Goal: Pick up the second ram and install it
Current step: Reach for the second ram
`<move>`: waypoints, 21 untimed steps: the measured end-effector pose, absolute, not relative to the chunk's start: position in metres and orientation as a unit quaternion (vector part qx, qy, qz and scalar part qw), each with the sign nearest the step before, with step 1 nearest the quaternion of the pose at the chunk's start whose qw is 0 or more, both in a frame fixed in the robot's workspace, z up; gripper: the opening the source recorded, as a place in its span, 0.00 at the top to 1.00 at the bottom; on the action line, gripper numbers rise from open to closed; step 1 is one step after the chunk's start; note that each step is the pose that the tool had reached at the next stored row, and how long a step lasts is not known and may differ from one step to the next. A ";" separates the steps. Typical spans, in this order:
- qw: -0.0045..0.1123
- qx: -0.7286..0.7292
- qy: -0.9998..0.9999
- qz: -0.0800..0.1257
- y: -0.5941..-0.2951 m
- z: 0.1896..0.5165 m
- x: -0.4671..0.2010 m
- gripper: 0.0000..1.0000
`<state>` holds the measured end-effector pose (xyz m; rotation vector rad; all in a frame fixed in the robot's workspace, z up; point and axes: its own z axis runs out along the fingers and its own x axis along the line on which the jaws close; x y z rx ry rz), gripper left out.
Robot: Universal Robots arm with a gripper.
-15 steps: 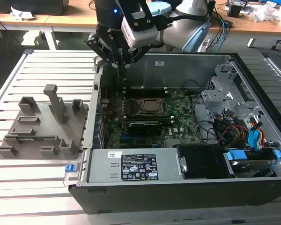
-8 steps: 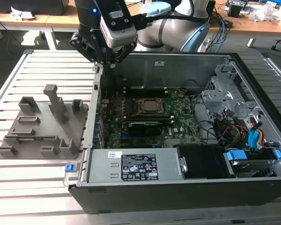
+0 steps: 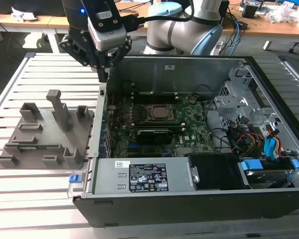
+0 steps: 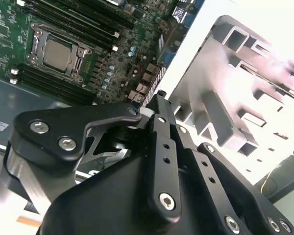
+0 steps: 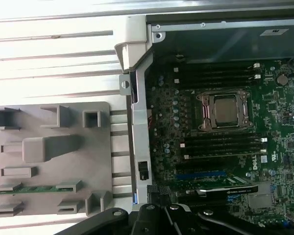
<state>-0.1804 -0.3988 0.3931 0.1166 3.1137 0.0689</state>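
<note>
The jaws are pressed together, holding nothing, up by the side wall of the computer case (image 5: 137, 112). The second ram (image 5: 36, 188) lies in the grey plate (image 5: 73, 161), well off to the jaws' side (away from the case). Its long side runs like the green board's (image 5: 279, 112) slots.

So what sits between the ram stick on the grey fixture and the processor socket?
In the first wrist view, the case's metal side wall stands between the ram stick and the processor socket.
</note>
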 end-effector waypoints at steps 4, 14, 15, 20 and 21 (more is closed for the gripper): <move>0.013 0.037 0.999 0.022 -0.399 0.393 -0.184 0.89; 0.012 0.037 0.999 0.022 -0.399 0.393 -0.192 0.89; 0.012 0.037 0.999 0.022 -0.399 0.393 -0.192 0.89; 0.012 0.037 0.999 0.022 -0.399 0.393 -0.201 0.89; 0.012 0.037 0.999 0.022 -0.399 0.393 -0.204 0.89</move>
